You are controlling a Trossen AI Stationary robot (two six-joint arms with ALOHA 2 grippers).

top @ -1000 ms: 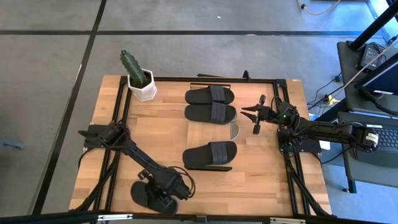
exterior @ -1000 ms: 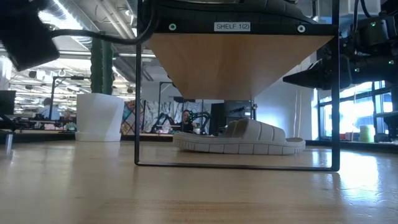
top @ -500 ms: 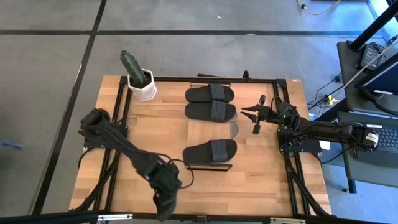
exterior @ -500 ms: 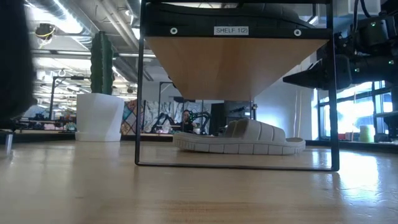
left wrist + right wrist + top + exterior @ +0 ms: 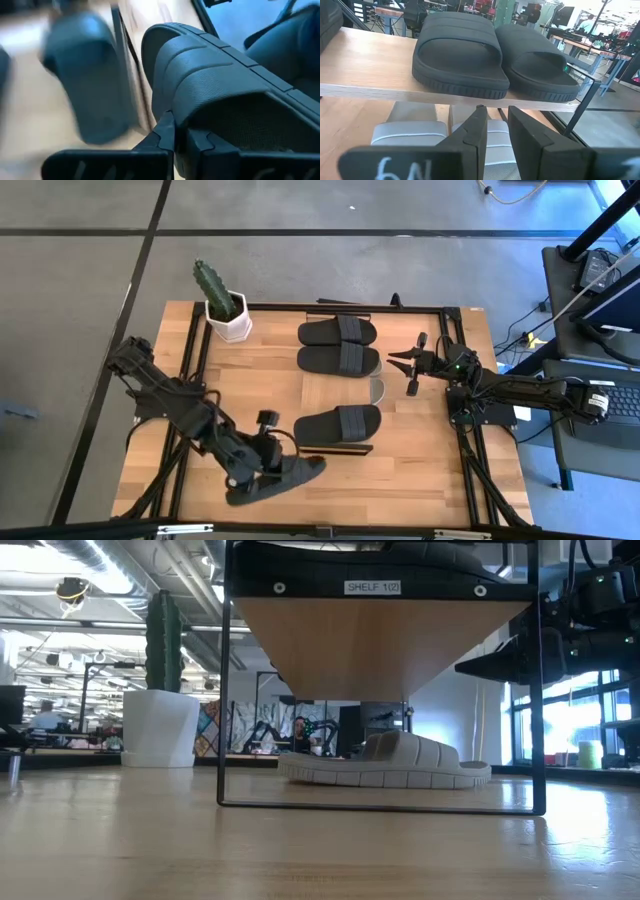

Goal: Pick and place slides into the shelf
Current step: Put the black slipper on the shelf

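My left gripper (image 5: 268, 460) is shut on a black slide (image 5: 278, 478) held over the table's near edge, left of the shelf (image 5: 330, 392). Three black slides lie on the shelf's plank top: two at its far end (image 5: 338, 332) (image 5: 340, 361) and one at its near end (image 5: 338, 425). A pale slide (image 5: 385, 765) rests sole-down on the table under the shelf. My right gripper (image 5: 405, 370) waits open at the shelf's right side, level with the plank (image 5: 370, 75). My left gripper pinches the edge of the black slide's wide strap (image 5: 182, 112) between its two fingers (image 5: 167, 135). The fingers slant down from the table's left. The slide is lifted clear of the table, tilted, its long side pointing toward the shelf.
A potted cactus (image 5: 225, 310) stands at the table's far left corner. The shelf's thin dark frame (image 5: 222, 690) stands mid-table. Bare tabletop (image 5: 250, 380) lies between the cactus and the shelf.
My left gripper has risen from the table's near edge with the black slide and rolled its wrist. The slide has come up off the table and turned about, and now sits a little nearer the shelf. My right gripper has kept still.
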